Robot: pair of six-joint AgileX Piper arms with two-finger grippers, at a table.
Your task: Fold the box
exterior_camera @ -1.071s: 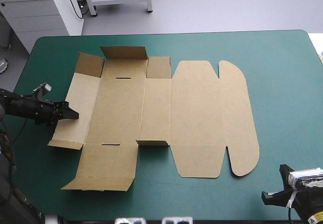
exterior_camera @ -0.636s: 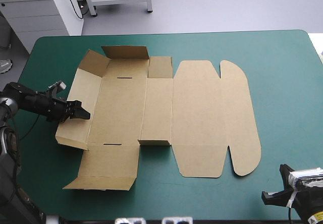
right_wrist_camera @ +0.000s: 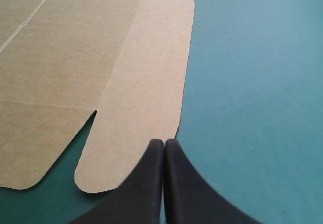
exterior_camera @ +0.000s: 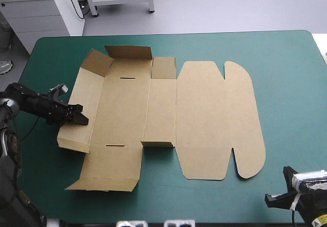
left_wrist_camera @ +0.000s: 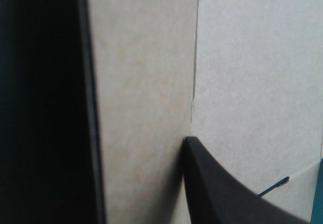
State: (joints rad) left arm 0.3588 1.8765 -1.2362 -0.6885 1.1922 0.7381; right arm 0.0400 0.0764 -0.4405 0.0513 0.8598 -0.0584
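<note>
Now, table (exterior_camera: 288, 73): a teal-green cover is spread over it, and most of the high view is filled by it.
Box (exterior_camera: 199, 114): a cut sheet of brown board is laid across the table's middle and left. The right half lies flat and ends in a long rounded flap (exterior_camera: 246, 119) toward the table's right side.
Left wall (exterior_camera: 84, 96): the leftmost panel is tilted up off the cover along its crease. Its far corner flap (exterior_camera: 97, 63) is also raised.
Far flap (exterior_camera: 129, 52): a short panel is stood up at the box's far edge.
Near flap (exterior_camera: 104, 171): it is seen lying nearly flat toward the table's near edge, its outer lip turned up a little.
Left gripper (exterior_camera: 80, 118): it is closing on the raised left wall, toward its near end. In the left wrist view one black finger (left_wrist_camera: 222, 193) is pressed against the board's inner face.
Right gripper (right_wrist_camera: 164, 142): its black fingers are closed together in one pointed arch, holding nothing. It is held by the table's near right corner, just near of the rounded flap's end.
</note>
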